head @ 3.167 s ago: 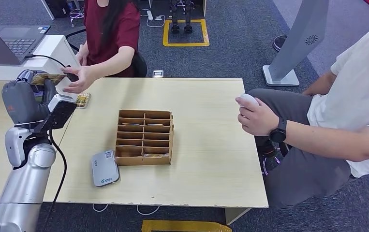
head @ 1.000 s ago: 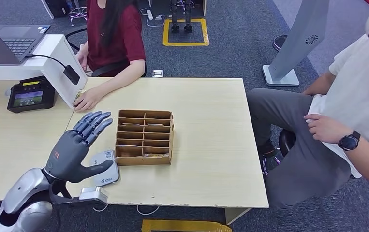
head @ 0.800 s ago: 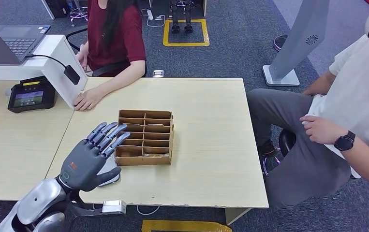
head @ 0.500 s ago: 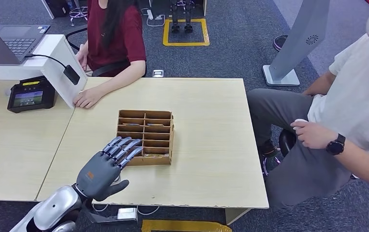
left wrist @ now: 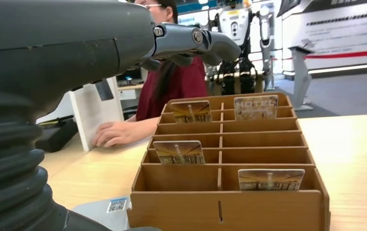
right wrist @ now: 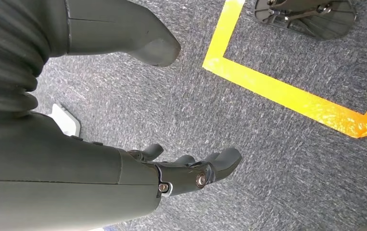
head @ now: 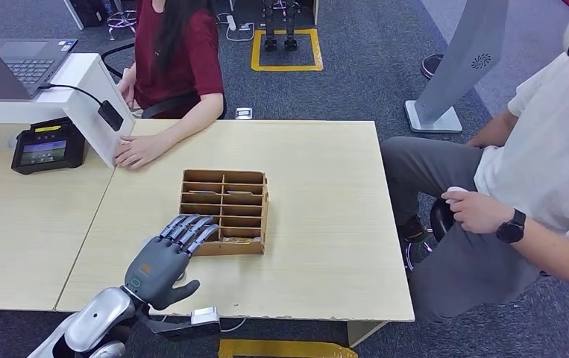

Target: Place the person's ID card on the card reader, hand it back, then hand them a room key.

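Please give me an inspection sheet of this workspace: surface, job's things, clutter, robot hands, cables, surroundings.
Surface: pale wood table, bare to the right of the rack.
Job's things: rack holds four cards; reader under the left robot hand.
Clutter: terminal, laptop.
Robot hands: left robot hand empty, fingers apart, at the rack's near left corner; right robot hand empty, hanging above carpet.
Cables: black cable over the white stand.
Surroundings: two seated people; yellow floor tape.

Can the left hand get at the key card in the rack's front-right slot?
Probably yes: the left hand is open at the rack front, and the key card stands up out of its slot, uncovered.
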{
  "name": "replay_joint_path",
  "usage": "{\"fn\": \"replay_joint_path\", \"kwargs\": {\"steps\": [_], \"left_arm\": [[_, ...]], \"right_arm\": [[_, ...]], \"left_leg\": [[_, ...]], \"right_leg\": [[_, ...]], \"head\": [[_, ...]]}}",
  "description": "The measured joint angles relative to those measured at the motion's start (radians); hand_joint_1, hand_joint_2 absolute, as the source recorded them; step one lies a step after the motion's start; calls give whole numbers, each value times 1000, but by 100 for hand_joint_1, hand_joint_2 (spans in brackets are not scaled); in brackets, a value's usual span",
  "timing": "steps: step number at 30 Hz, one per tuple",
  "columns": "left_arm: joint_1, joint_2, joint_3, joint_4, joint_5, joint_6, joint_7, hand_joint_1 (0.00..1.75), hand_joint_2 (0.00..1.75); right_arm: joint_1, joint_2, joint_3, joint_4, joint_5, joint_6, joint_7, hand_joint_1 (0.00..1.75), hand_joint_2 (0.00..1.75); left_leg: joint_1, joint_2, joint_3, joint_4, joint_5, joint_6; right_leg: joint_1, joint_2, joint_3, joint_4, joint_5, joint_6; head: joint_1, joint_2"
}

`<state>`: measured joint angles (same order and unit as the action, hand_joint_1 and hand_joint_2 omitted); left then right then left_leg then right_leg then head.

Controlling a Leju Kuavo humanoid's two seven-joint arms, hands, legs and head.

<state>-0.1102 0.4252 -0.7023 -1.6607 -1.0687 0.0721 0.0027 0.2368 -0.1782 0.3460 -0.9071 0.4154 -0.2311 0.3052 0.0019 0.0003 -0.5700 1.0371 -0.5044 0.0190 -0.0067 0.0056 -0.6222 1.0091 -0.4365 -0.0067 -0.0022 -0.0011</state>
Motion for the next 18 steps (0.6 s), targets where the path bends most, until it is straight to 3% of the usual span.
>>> {"fn": "replay_joint_path", "kwargs": {"steps": [18], "left_arm": [[-2,-19,0,32,1,0,0,0,175]], "right_arm": [[0,8,-16,3,0,1,0,0,175]], "left_leg": [[0,0,0,0,0,0]], "right_leg": [[0,0,0,0,0,0]], "head": [[0,0]]}}
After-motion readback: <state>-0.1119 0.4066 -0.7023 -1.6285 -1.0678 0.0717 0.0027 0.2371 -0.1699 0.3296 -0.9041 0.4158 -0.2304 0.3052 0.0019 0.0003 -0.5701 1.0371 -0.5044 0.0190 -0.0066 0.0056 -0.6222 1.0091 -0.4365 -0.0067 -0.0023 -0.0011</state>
